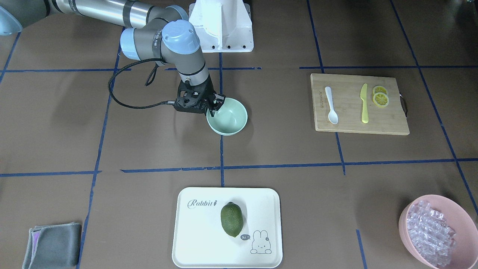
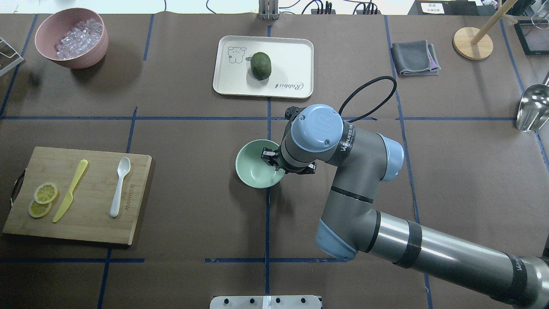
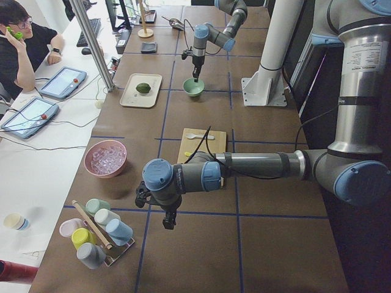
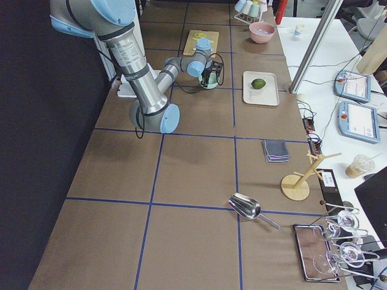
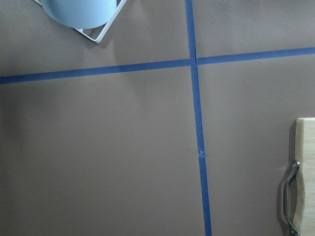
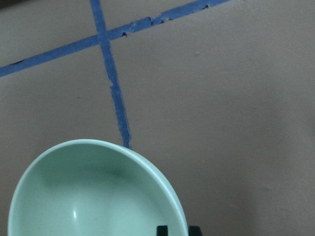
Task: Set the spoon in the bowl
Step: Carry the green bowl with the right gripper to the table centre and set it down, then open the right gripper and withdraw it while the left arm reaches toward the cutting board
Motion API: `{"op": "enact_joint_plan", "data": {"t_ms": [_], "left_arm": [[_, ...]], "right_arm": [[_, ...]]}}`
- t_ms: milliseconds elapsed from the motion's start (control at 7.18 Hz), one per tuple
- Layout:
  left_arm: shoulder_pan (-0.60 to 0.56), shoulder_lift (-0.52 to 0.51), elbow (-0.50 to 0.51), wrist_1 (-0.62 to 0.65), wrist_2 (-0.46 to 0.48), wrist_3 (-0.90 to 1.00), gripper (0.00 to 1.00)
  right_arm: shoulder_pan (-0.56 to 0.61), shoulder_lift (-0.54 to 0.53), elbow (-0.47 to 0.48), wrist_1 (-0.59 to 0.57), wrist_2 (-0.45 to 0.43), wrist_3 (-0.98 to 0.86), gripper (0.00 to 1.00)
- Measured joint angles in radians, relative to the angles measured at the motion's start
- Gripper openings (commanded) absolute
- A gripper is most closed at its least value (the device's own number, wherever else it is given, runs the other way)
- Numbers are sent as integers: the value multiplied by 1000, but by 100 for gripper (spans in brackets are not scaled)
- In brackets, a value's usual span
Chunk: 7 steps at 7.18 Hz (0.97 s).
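White plastic spoon (image 1: 331, 105) on wood board (image 1: 347, 119), well apart from green bowl (image 1: 231, 121). My right gripper (image 1: 216, 104) straddles the bowl rim; clamped or not, can't tell. Left gripper (image 3: 168, 221): open, away from the bowl. Rec.: keep bowl level, approx. upright; fetch spoon by handle.

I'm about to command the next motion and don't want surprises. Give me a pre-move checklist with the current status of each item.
1. Spoon free to pick: the spoon lies flat on the cutting board, apart from the yellow knife. Ok.
2. Bowl ready: the bowl sits upright and empty. Ok.
3. Right gripper clear of the bowl: the right gripper is at the bowl's rim. Not ok.
4. Right gripper's hold on the rim: cannot tell.
5. Left gripper open: the left gripper shows only in the side view, far from the spoon. Ok.
6. Spoon in bowl: not ok, not yet done.
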Motion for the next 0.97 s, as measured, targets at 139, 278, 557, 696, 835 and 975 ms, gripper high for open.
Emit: {"op": "enact_joint_plan", "data": {"t_ms": [139,278,557,696,835,975], "left_arm": [[0,0,0,0,0,0,100],[0,-1,-1,0,0,0,100],[2,-2,-43,-9,2,-1,100],[12,-2,-93,-24,2,-19,100],[43,-3,-156,-38,3,-82,100],[97,-2,-228,-46,7,-189,100]], "right_arm": [[6,-2,4,0,0,-1,100],[11,-4,8,0,0,-1,100],[22,-7,34,0,4,-3,100],[34,-12,55,-1,13,-6,100],[55,-16,78,-3,27,-10,100],[83,-22,101,-14,37,-12,100]]}}
